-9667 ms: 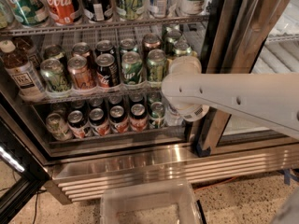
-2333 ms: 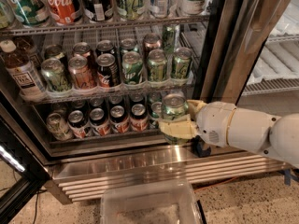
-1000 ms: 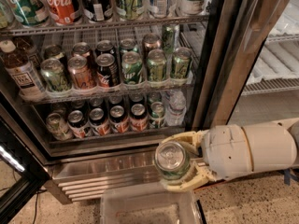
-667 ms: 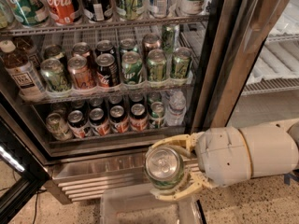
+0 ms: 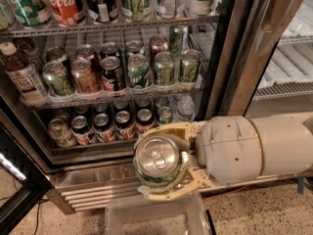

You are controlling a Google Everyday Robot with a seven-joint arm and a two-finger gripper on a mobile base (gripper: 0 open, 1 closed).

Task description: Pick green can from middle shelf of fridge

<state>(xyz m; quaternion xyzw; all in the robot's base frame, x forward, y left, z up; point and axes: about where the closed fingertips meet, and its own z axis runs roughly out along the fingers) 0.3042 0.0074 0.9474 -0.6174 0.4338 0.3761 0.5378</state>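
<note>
Camera view, only 1: pincer (image 5: 146, 165) is clenched on the green can (image 5: 157, 159), 2 cream fingers (image 5: 168, 129) hugging its sides, lid towards the camera. Can is outside the fridge (image 5: 222, 48), well below the middle shelf (image 5: 112, 98), over a clear bin (image 5: 156, 219). Your likely risk: smooth round wall, so a jerk may slide it out. Bulky wrist (image 5: 230, 148) is near the door frame (image 5: 244, 72) and could clip it.

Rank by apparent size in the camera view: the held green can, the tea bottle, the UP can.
1. green can, clamped in the gripper in front of the fridge; nearness to the camera inflates it.
2. tea bottle.
3. UP can.
</note>
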